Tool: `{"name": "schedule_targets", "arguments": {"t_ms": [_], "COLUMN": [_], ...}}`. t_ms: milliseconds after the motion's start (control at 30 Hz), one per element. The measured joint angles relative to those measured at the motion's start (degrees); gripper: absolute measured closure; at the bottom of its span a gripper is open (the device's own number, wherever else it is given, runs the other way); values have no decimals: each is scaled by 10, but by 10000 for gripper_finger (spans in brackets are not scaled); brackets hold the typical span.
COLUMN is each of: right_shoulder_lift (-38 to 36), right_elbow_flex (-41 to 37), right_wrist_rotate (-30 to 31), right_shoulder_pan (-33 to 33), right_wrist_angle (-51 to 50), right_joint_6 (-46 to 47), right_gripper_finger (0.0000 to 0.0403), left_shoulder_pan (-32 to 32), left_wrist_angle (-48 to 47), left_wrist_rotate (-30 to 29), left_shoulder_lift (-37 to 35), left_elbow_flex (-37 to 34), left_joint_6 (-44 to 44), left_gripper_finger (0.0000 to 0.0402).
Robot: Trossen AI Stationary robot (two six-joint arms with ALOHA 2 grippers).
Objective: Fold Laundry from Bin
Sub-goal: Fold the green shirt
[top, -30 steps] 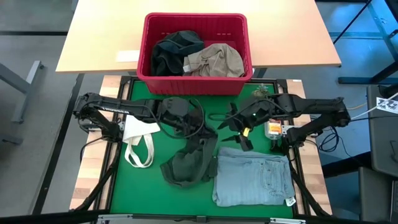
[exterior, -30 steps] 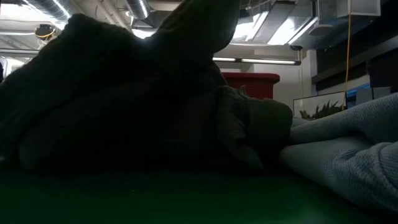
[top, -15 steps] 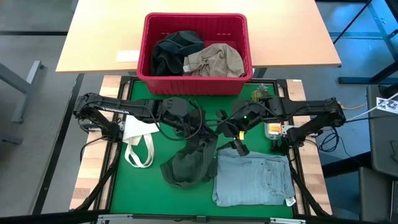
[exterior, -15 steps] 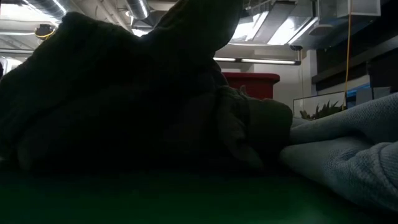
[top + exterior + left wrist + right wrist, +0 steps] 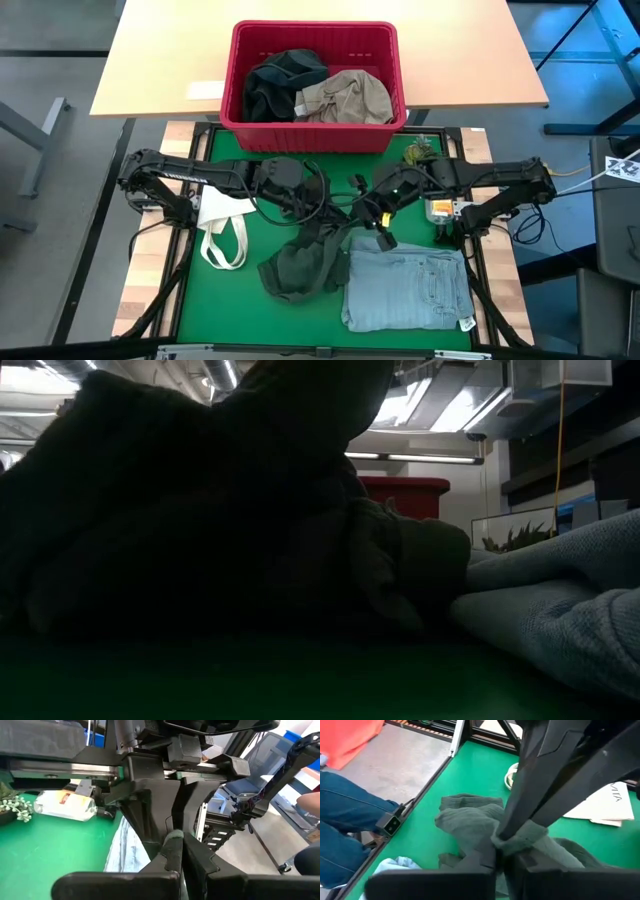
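Observation:
A dark green garment [image 5: 300, 262] lies bunched on the green mat [image 5: 215, 290], its top end drawn up to mid-table. There my left gripper [image 5: 335, 211] and my right gripper [image 5: 358, 212] meet tip to tip, both shut on it. The low view shows the garment [image 5: 200, 510] as a dark heap. The red bin [image 5: 313, 72] stands on the wooden table beyond the mat, holding a dark piece [image 5: 277, 83] and a khaki piece [image 5: 345, 97]. Folded light blue jeans [image 5: 408, 288] lie on the mat at the near right. My left gripper pinches a small bunched tuft of the green garment's raised end [image 5: 173, 836] between its two fingers. The rest of the garment hangs down from there onto the mat. My right gripper pinches a bunched fold of that same raised end [image 5: 526, 838], right beside the left arm's fingers [image 5: 530, 795]. It comes in from the table's right side. The cloth below it falls slack onto the heap on the mat.
A white tote bag [image 5: 222, 228] lies on the mat at the left, under my left arm. A small bottle [image 5: 440, 207] and a little plant [image 5: 418, 150] sit at the far right of the mat. A person's leg in blue jeans [image 5: 350, 805] shows beside the table.
My right gripper has moved toward the table's left, up to the left gripper, and has shut on the raised end of the green garment. My left gripper has kept its hold, and the garment's heap stays where it was.

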Motion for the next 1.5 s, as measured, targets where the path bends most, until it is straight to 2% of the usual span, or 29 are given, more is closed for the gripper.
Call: {"name": "schedule_targets", "arguments": {"t_ms": [133, 367, 600, 800, 1033, 1300, 1433, 1500], "right_shoulder_lift": [0, -6, -31, -47, -55, -55, -55, -55], "right_elbow_flex": [0, 0, 61, 140, 240, 320, 344, 352], "right_wrist_rotate": [10, 21, 120, 151, 252, 283, 321, 345], "right_shoulder_pan": [0, 0, 0, 0, 0, 0, 0, 0], "right_wrist_angle": [-1, -9, -73, -115, -116, -112, -111, -110], "right_joint_6": [24, 31, 25, 13, -4, -18, -27, -35], "right_gripper_finger": [380, 397, 397, 395, 397, 400, 397, 397], "left_shoulder_pan": [1, 11, 35, 41, 31, 5, -13, -21], "left_wrist_angle": [-1, 1, -8, -42, -103, -240, -316, -320], "left_wrist_rotate": [-3, 5, -11, -67, -81, -87, -112, -127], "left_shoulder_lift": [0, 0, -31, -74, -112, -104, -85, -80], "left_elbow_flex": [0, 0, 26, 55, 55, 54, 52, 41], "left_joint_6": [0, 52, 138, 177, 177, 145, 115, 102], "left_gripper_finger": [383, 300, 246, 242, 253, 264, 266, 266]}}
